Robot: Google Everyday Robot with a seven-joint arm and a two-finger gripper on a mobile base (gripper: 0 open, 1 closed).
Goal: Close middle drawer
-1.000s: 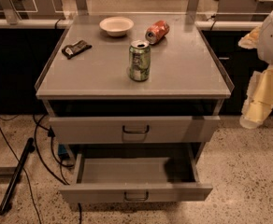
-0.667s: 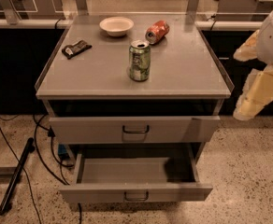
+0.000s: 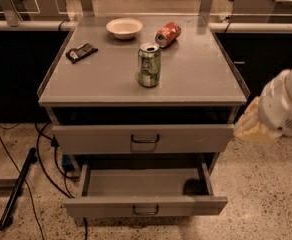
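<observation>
The middle drawer (image 3: 145, 205) is pulled well out of the grey cabinet. It is shallow and looks empty, with a narrow front and a small dark centre handle (image 3: 146, 211). The upper drawer (image 3: 143, 138), with the taller front, stands slightly out above it. The lowest drawer is hidden beneath the open one. My gripper (image 3: 250, 126), a cream part on the white arm (image 3: 286, 104), hangs at the cabinet's right side, level with the upper drawer's front. It touches nothing.
On the cabinet top (image 3: 196, 74) stand a green can (image 3: 149, 65), a tipped red can (image 3: 167, 34), a white bowl (image 3: 124, 28) and a dark packet (image 3: 81, 52). Cables (image 3: 46, 159) and a black pole (image 3: 17, 189) lie on the floor at left.
My arm and gripper have moved down and a little left, closer to the cabinet's right side. The drawers and the things on top have not moved.
</observation>
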